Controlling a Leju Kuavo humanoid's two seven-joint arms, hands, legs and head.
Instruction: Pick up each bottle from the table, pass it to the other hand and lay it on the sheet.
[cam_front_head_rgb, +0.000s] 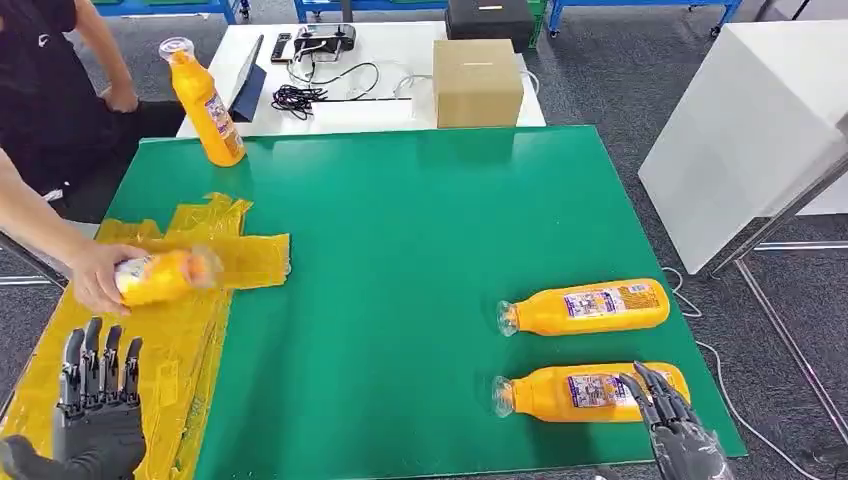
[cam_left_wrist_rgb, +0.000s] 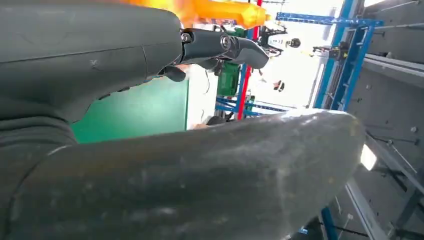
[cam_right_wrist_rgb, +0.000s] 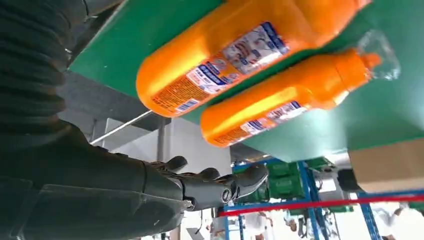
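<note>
bottles (cam_front_head_rgb: 585, 307) lying on green table (cam_front_head_rgb: 400, 260) | both robot hands spread, empty | grey carpet floor (cam_front_head_rgb: 620, 80)

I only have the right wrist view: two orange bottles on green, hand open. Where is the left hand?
Observer: The left hand hangs open over the near end of the yellow sheet, holding nothing.
Operator: Anything on the sheet?
Observer: A person's hand grips a bottle on the sheet.
Operator: More bottles besides my two?
Observer: One upright bottle stands at the far left edge of the green table.
Operator: Which bottle is the right hand nearest?
Observer: The right hand is by the base of the nearer lying bottle; the farther lying bottle lies beyond.
</note>
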